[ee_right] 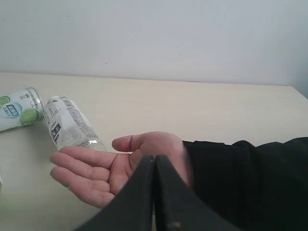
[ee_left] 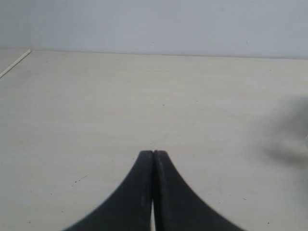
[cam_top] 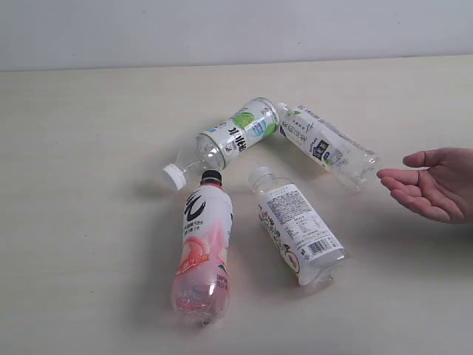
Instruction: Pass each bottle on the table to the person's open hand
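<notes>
**All four bottles down on the tabletop, both claws clenched on nothing**

So here's the scene. Four bottles are lying on their sides on the pale tabletop (cam_top: 89, 222), bunched up around the middle.

- The pink bottle (cam_top: 201, 255) is closest to the camera in the exterior view. Its black cap (cam_top: 211, 177) points away, toward the others.
- The green-label bottle (cam_top: 229, 138) lies diagonally behind it, and its white cap sits just beside that black cap.
- The far-right bottle (cam_top: 325, 144) has its neck tucked up against the base of the green-label one. Its other end lies just short of the fingertips of the open hand.
- The middle bottle (cam_top: 297, 233) lies to the right of the pink one, printed label and barcode facing up, white cap toward the back.

The open hand (cam_top: 436, 185) comes in from the right edge, palm up, fingers slightly curled, nothing in it. In the right wrist view a black sleeve (ee_right: 250, 178) runs up the arm.

The left claw (ee_left: 153, 154) is clenched tight, fingers pressed together with nothing between them, and only bare tabletop shows ahead of it. The right claw (ee_right: 154, 158) is also clenched and empty. The palm shows right behind its tips, with the green-label bottle and the far-right bottle off to one side.
</notes>
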Motion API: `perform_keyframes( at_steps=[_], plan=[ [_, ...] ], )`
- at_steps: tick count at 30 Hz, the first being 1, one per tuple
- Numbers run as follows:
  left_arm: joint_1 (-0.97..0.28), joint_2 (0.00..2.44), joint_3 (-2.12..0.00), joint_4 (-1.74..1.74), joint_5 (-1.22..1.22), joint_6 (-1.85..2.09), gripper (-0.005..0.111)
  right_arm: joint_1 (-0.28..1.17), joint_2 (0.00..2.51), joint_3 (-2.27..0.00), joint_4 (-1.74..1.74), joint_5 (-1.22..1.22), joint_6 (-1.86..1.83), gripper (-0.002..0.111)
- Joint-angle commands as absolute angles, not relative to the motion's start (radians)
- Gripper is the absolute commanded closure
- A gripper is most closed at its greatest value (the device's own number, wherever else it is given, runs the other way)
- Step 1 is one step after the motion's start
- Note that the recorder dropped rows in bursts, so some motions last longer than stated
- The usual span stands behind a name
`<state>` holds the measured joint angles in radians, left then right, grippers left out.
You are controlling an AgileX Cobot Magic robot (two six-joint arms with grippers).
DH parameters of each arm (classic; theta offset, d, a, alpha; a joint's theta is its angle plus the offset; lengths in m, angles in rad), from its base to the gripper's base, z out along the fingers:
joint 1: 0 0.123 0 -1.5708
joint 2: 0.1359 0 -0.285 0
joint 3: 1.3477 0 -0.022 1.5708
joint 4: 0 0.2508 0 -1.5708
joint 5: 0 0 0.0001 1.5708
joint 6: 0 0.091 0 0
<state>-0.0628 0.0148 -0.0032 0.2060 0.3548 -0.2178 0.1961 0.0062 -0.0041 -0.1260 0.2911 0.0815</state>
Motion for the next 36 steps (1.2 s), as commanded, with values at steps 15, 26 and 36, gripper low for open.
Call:
perform_keyframes(
  at_steps=[15, 26, 36],
  plan=[
    [-0.060, 0.008, 0.000, 0.207, 0.348, -0.217, 0.107, 0.198, 0.000, 0.000, -0.131, 0.285, 0.083, 0.108],
    [-0.060, 0.008, 0.000, 0.261, 0.071, -0.265, 0.107, 0.198, 0.000, 0.000, -0.131, 0.285, 0.083, 0.108],
    [-0.060, 0.008, 0.000, 0.173, -0.298, -0.718, 0.107, 0.198, 0.000, 0.000, -0.131, 0.285, 0.083, 0.108]
  ],
)
